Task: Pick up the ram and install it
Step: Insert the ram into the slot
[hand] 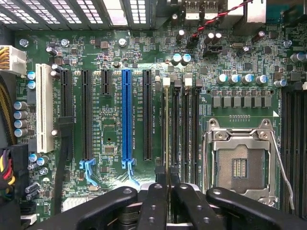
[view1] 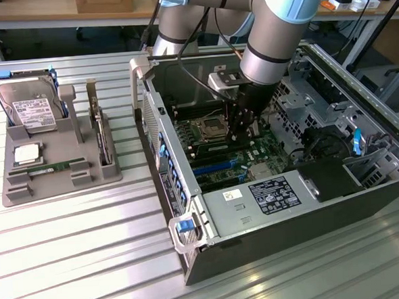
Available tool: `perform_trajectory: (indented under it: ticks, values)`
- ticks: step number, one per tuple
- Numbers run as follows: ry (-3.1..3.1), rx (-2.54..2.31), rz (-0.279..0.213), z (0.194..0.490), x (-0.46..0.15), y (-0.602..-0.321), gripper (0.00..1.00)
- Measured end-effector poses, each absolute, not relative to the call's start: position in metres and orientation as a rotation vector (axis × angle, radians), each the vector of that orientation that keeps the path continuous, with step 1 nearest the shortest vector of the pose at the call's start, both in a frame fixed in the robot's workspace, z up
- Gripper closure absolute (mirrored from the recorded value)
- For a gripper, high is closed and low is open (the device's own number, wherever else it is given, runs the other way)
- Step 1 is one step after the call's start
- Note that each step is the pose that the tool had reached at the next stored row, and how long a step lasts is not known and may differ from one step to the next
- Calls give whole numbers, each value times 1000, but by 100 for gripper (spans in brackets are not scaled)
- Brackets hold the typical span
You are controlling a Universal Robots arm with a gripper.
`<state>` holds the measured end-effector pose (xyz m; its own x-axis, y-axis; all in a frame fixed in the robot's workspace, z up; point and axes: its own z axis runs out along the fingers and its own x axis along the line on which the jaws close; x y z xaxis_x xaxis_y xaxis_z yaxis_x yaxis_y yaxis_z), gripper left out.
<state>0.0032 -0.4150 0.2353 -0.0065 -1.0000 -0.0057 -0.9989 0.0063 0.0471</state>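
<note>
Wrist view: black gripper (hand: 166, 191) fingers (hand: 152, 203) are pinching narrowly on the ram (hand: 166, 134), seen edge-on as a thin strip running away from the fingers.
Ram position: it is standing in line with the first memory slot (hand: 175, 124), next to the dark parallel slots beside the open CPU socket (hand: 238, 165); whether it is fully seated cannot be told.
Motherboard (hand: 110, 124): a blue expansion slot (hand: 126, 115) and a white slot (hand: 44, 108) are lying well to the side of the gripper.
Exterior view: the arm (view1: 274, 33) is reaching down into the open computer case (view1: 257, 207), with the gripper (view1: 242, 130) sitting low over the board just beside the CPU socket (view1: 207, 129).
Second ram stick (view1: 49, 169): it is standing on its long edge in the grey parts tray (view1: 59, 178) at the exterior view's left, well apart from the case.
Tray contents: a silver hard drive (view1: 29, 106) is standing at the back, and a square CPU chip (view1: 26, 154) is resting in front of it.
Surface: a ribbed metal table (view1: 77, 252) is carrying both tray and case.
</note>
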Motion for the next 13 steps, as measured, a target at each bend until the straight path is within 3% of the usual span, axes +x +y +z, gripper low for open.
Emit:
perform_trajectory:
  ticks: [10, 11, 13]
  values:
    - [-2220, 2182, -59, 231, 3, -415, 88]
    - [-2220, 2182, -59, 231, 3, -415, 80]
    - [-2220, 2182, -57, 234, 2, -415, 80]
